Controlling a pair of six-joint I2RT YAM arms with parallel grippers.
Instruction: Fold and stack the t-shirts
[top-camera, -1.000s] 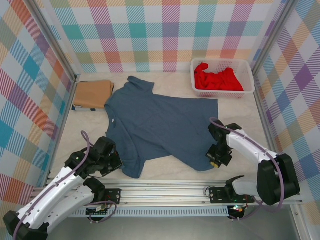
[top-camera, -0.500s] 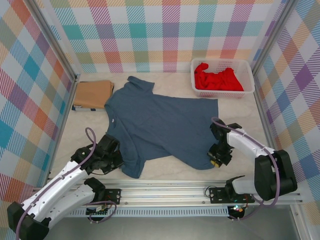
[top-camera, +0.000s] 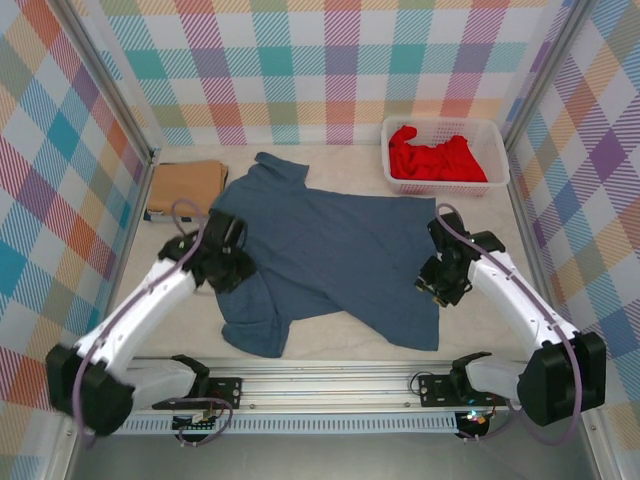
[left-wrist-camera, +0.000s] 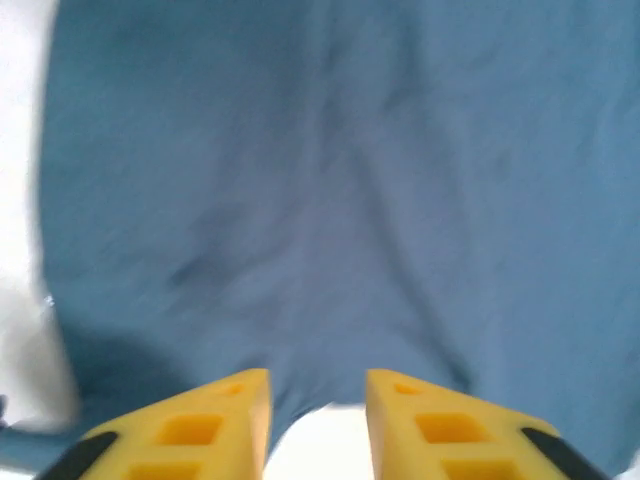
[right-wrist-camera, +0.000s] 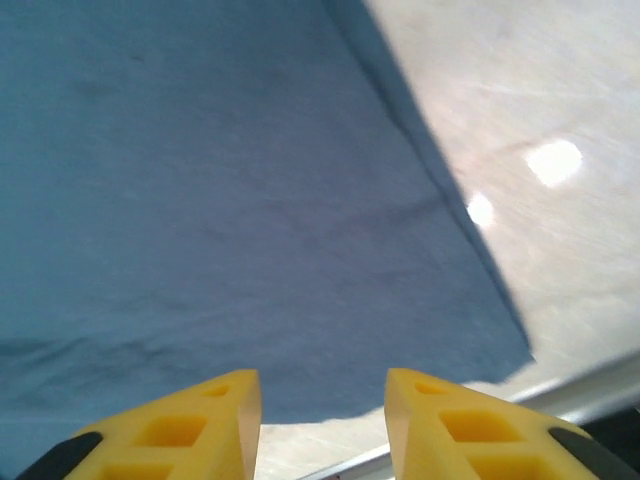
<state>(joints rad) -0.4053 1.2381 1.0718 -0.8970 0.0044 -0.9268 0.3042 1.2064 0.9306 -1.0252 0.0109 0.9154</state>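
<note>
Left arm stretches in from 7 o'clock, left gripper (top-camera: 228, 262) over the 9 o'clock edge of the slate blue t-shirt (top-camera: 330, 250), which lies spread on the table (top-camera: 475, 218). Right arm bends in from 5 o'clock, right gripper (top-camera: 441, 285) above the shirt's 3 o'clock hem (both sets of jaws parted, empty).

L claw (left-wrist-camera: 316, 378) jaws apart, R claw (right-wrist-camera: 322, 375) jaws apart, both empty

Pastel plaid walls (top-camera: 300, 70), pale beige tabletop (top-camera: 480, 215)

White arms (top-camera: 140, 312), black joints (top-camera: 222, 256), purple cables (top-camera: 186, 206); yellow pincer fingers (left-wrist-camera: 195, 430) (square recesses).
</note>
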